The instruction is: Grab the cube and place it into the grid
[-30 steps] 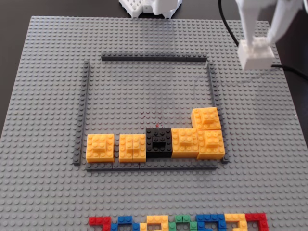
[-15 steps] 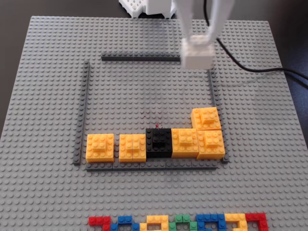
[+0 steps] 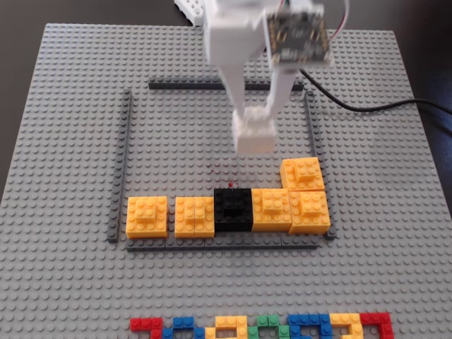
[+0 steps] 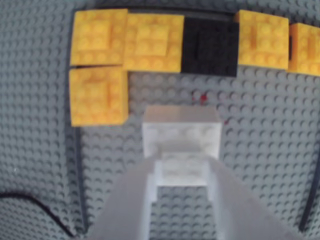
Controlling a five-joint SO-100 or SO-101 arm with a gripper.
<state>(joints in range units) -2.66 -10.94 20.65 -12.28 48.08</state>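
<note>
Grey studded baseplate. End effector pinching cube by its top brick, over the grid interior, just above the black block in fixed view.

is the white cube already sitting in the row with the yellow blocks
No, in the fixed view the white cube is held in the claw, above the bare grid, apart from the yellow blocks at the frame's lower edge.
</note>
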